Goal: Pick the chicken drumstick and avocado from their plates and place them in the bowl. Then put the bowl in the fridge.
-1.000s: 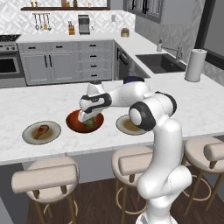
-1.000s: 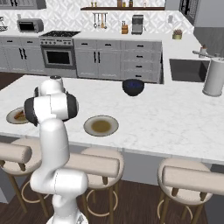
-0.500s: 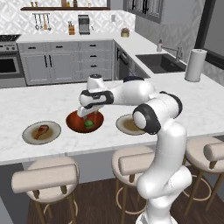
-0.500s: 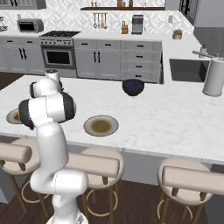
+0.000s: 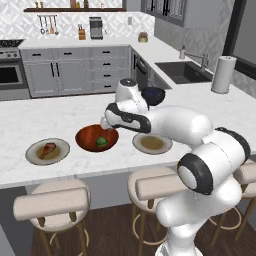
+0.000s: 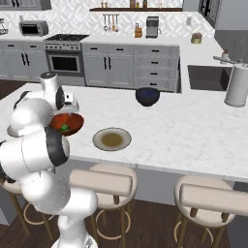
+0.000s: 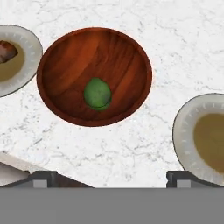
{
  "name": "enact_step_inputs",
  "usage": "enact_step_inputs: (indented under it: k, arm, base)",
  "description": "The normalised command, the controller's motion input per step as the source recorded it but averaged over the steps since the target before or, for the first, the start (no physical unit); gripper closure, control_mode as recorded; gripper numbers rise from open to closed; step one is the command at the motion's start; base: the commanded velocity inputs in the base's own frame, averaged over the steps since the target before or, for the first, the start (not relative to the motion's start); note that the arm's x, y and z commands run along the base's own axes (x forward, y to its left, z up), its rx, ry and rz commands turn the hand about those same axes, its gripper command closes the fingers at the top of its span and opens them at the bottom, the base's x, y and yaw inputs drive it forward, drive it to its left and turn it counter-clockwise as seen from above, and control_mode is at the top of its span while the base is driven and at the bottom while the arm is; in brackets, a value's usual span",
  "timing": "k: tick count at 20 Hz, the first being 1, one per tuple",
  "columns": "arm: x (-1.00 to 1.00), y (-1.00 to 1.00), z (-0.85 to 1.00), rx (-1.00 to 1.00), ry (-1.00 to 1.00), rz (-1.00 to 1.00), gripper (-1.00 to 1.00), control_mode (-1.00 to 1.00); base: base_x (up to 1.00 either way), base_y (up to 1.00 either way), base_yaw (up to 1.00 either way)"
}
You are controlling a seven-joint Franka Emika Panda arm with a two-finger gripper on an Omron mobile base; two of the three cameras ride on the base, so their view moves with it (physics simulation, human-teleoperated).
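Now jaws spread wide, holding nothing, above avocado (image 7: 97, 92) resting in bowl (image 7: 65, 57).

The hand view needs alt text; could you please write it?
A green avocado lies in a wooden bowl on a marble counter. A plate sits empty at right; another at left holds a drumstick.

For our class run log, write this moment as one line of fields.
stage: avocado placed | avocado: in bowl | chicken drumstick: on left plate | right plate: empty | end effector: open, above bowl
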Motion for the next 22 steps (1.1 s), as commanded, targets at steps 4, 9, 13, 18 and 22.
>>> enact_step_inputs:
  k: [4,9,13,18,22]
  arm:
    - [-1.0,-0.86,0.75,0.09,-0.09,-0.25,-1.0,-1.0]
    - [-0.93,-0.98,0.74,0.15,0.01,-0.22,-1.0,-1.0]
    - [-1.0,-0.67,0.84,0.12,0.07,-0.2,-1.0,-1.0]
    - [-0.98,-0.44,0.22,-0.02,0.21,-0.26,-1.0,-1.0]
    - [-0.93,-0.29,-0.09,-0.06,0.06,-0.1,-1.0,-1.0]
  base:
    - [0.0,0.0,0.0]
    - [0.0,0.0,0.0]
    - [0.0,0.0,0.0]
    - [0.0,0.0,0.0]
    - [0.0,0.0,0.0]
